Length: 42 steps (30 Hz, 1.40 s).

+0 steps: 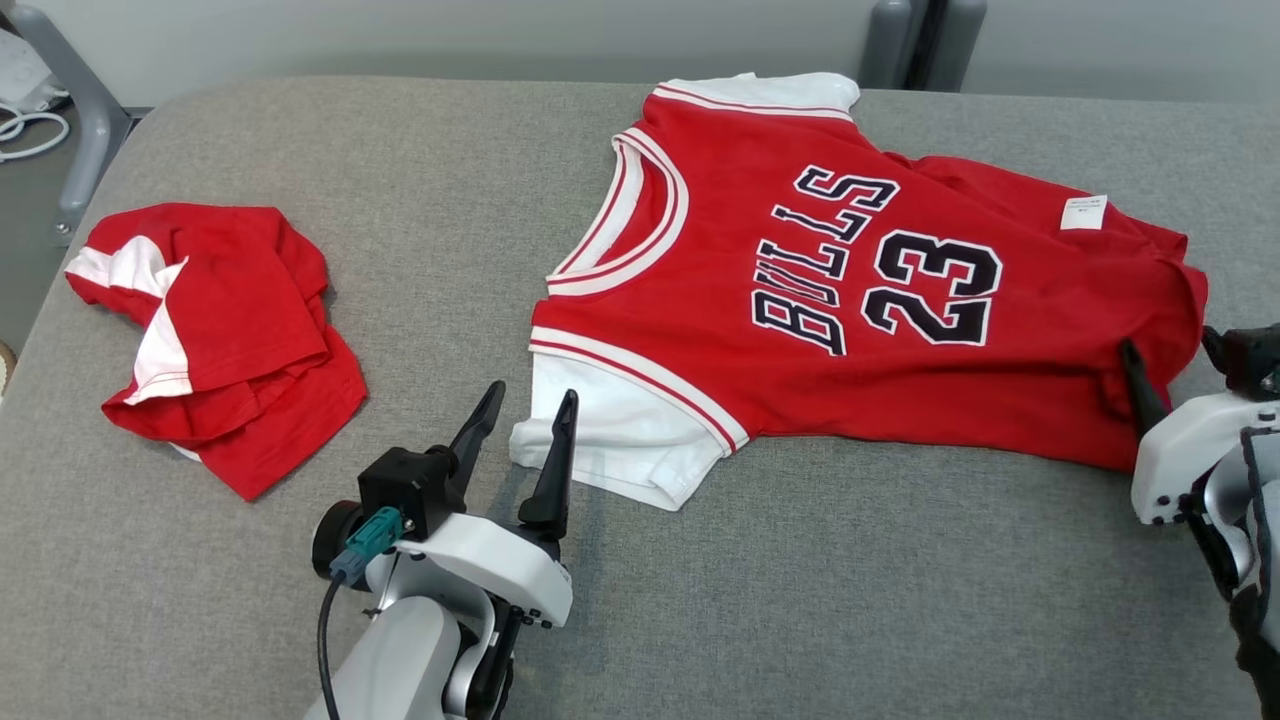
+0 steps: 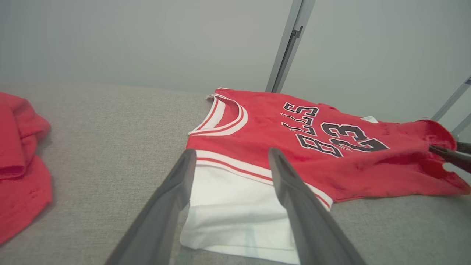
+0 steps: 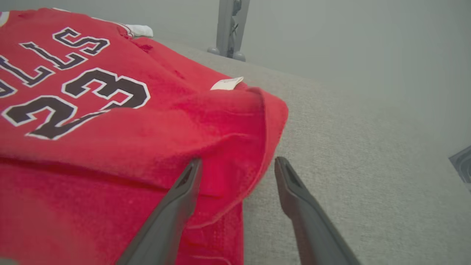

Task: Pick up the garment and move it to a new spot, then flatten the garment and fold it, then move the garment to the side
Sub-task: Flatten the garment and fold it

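Surface: A grey, fabric-covered table top [image 1: 400, 170] is seen, and both garments are laid on it.
Jersey: A red jersey with white sleeves and black "BULLS 23" lettering [image 1: 850, 390] [image 2: 349, 165] [image 3: 110, 147] is spread print-up, right of centre.
Long axis: The jersey is laid crosswise in the head view, with the neckline turned to the robot's left and the hem to its right. One white sleeve is pointed at the far edge, the other toward the robot.
Second garment: A crumpled red-and-white cloth [image 1: 230, 330] [image 2: 18, 176] is bunched at the left, well apart from the jersey.
Left gripper [image 1: 532, 398] [image 2: 232, 154]: Its fingers are spread apart at the near sleeve and nothing is clamped. The cloth is not touched.
Right gripper [image 1: 1172, 345] [image 3: 237, 162]: Its fingers are spread at the hem corner, with a raised fold beside one finger, unpinched.
Label: A small white rectangular tag [image 1: 1083, 212] [image 3: 227, 84] is seen near the hem.
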Motion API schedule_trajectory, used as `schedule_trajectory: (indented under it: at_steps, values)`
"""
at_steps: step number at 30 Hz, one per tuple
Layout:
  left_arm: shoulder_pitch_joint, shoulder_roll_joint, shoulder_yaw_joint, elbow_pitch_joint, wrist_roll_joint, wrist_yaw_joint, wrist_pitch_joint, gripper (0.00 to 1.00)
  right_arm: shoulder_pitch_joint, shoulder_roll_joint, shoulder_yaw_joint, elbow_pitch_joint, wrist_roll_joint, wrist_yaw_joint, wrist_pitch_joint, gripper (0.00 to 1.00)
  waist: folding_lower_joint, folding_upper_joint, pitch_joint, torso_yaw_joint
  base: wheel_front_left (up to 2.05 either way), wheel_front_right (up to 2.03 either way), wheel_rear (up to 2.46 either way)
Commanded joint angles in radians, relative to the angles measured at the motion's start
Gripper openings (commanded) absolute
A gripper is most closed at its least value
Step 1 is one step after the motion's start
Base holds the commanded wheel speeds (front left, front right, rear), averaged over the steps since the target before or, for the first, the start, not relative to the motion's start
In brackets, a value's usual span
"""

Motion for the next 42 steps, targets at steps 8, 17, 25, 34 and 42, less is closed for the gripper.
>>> schedule_trajectory:
  at_steps: [8, 17, 25, 34, 42]
  values:
    - [0.022, 0.005, 0.045, 0.018, 0.025, 0.001, -0.002, 1.0, -0.001, 0.048, -0.041, 0.018, -0.014, 0.0, -0.121, 1.0, 0.0, 0.0, -0.042, -0.065, 0.0, 0.0, 0.0]
    - [0.047, 0.005, 0.087, 0.031, 0.035, -0.003, -0.002, 1.0, 0.191, 0.118, -0.136, -0.254, 0.083, 0.0, -0.126, 1.0, 0.0, 0.0, -0.07, -0.124, 0.0, 0.0, 0.0]
    - [0.059, 0.006, 0.083, 0.031, 0.038, -0.015, -0.002, 1.0, 0.329, 0.149, -0.135, -0.348, 0.182, 0.0, -0.126, 1.0, 0.0, 0.0, -0.063, -0.139, 0.0, 0.0, 0.0]
    - [0.037, 0.005, 0.059, 0.033, 0.043, -0.015, -0.002, 1.0, 0.31, 0.115, -0.107, -0.235, 0.298, 0.0, -0.069, 1.0, 0.0, 0.0, -0.037, -0.085, 0.0, 0.0, 0.0]
    - [0.032, 0.005, 0.043, 0.04, 0.041, -0.009, -0.002, 1.0, 0.26, 0.087, -0.08, -0.113, 0.35, 0.0, -0.092, 1.0, 0.0, 0.0, -0.013, -0.041, 0.0, 0.0, 0.0]
